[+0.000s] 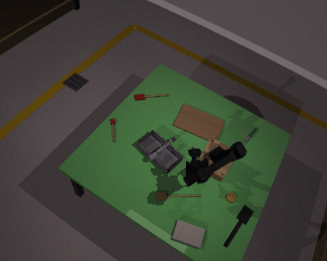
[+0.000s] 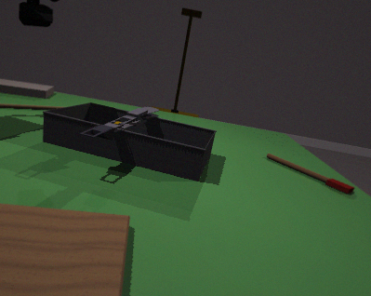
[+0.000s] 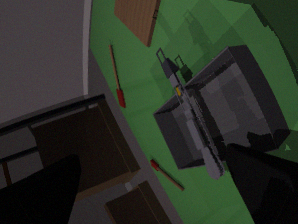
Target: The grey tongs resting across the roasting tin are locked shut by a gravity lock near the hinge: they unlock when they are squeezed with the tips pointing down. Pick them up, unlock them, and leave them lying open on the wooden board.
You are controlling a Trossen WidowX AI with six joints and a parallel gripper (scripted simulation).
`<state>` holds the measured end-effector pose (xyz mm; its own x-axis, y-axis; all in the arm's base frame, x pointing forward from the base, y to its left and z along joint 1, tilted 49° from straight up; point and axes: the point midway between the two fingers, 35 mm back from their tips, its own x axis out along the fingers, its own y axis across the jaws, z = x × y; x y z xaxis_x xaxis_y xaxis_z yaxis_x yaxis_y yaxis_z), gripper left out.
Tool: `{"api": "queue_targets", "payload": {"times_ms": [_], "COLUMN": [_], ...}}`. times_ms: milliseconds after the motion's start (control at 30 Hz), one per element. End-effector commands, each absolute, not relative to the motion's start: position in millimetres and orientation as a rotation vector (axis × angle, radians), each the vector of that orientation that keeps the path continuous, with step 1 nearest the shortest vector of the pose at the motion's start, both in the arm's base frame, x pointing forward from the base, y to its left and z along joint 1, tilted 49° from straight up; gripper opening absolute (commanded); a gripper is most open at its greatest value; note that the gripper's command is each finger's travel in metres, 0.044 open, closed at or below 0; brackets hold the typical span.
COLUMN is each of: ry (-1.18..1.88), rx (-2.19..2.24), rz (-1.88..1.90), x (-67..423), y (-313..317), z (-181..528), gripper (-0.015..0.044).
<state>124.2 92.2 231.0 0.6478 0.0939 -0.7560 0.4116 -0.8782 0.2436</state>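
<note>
Grey tongs are lying across the rims of the dark roasting tin, roughly at its middle, shut, one end sticking out past the near wall. So I'd say we're right at the start: the pickup hasn't happened, nothing's been lifted or unlocked.

From the top view the arm is folded up beside the tin, on the side toward its wooden base, with the claw near the tin's corner but not touching the tongs. Its jaws are spread wide and hold nothing. The wrist view is tilted and dark, so exactly how it lines up with the tongs is hard to call.

Next move probably needs the claw swung over the tin and lowered around the tongs' arms. The wooden board sits just beyond on the green counter.
</note>
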Motion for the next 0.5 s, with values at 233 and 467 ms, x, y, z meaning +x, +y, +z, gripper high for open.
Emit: {"api": "queue_targets", "payload": {"times_ms": [233, 467], "ry": [0.056, -0.705], "rx": [2.936, 3.341], "rz": [-1.510, -2.041], "x": [134, 153], "y": [116, 140], "z": [212, 187], "gripper": [0.0260, 0.0260]}}
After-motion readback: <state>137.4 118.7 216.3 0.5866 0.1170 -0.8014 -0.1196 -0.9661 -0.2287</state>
